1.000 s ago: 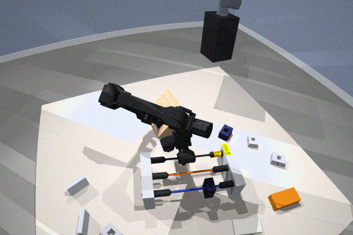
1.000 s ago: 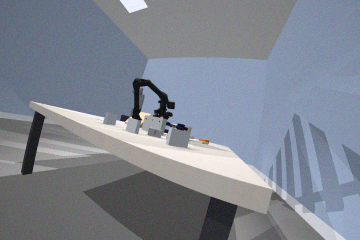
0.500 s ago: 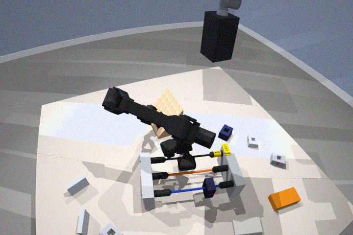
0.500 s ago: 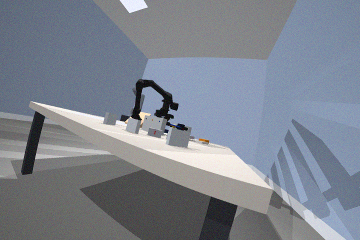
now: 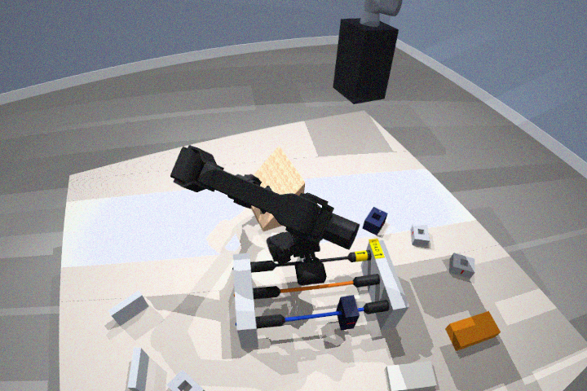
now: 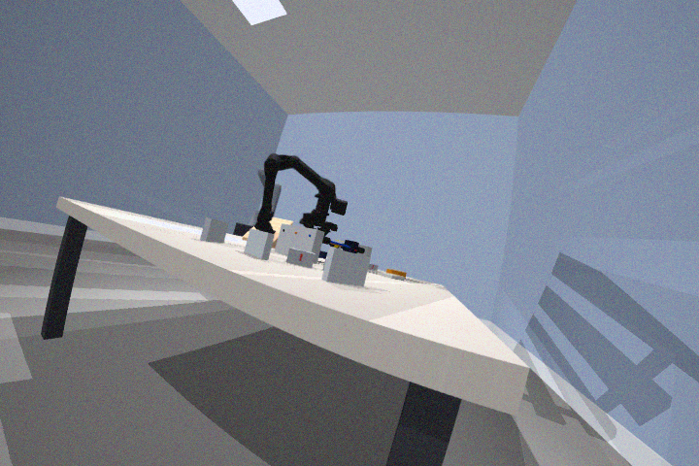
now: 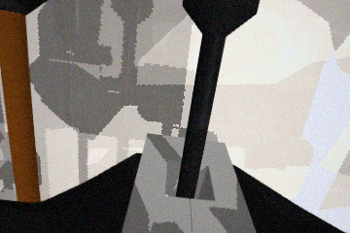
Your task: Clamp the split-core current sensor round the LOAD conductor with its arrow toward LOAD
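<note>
The likeliest trouble is a false close: between the fingers, the split-core current sensor [image 7: 204, 214] sits around the LOAD conductor [image 5: 336, 259] [image 7: 202, 107], its halves meeting at a thin seam, but no view proves the latch has caught. Letting go too early could let it spring open; a crooked squeeze might skew the halves or bend the wire. Its arrow is out of sight, so a reversed fit toward the LOAD marker [image 5: 376, 248] can't be ruled out. If the gripper [image 5: 310, 270] [image 6: 318, 223] [image 7: 184, 166] opens too wide, the finger nearer the orange conductor [image 5: 317, 287] [image 7: 19, 107] may knock it. The fingers are partly closed, gripping the sensor from both sides. The arm [image 5: 253, 191] [image 6: 306, 171] arches high, forearm sloping down, wrist dropping steeply to the wire.
</note>
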### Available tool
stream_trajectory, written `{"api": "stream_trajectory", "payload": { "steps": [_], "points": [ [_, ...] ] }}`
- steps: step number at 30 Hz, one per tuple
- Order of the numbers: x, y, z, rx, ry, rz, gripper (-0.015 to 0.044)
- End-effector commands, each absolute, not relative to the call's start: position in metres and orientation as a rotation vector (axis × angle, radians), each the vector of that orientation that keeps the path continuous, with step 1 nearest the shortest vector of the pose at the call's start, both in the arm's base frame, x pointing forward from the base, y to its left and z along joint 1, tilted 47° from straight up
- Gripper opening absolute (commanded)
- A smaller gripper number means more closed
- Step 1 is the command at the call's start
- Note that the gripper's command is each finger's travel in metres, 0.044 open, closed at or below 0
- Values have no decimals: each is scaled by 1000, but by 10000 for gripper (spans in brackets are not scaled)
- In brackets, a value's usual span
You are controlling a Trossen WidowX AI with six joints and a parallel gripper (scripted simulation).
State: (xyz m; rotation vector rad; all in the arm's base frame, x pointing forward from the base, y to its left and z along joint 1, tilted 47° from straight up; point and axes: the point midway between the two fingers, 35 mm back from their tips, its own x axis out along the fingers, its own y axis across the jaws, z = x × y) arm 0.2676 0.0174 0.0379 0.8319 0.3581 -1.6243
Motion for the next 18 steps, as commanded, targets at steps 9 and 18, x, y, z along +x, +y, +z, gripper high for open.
{"api": "stream_trajectory", "payload": {
  "steps": [9, 18],
  "points": [
    [268, 17, 38, 832, 357, -1624, 251],
    [268, 17, 38, 832, 357, -1624, 251]
  ]
}}
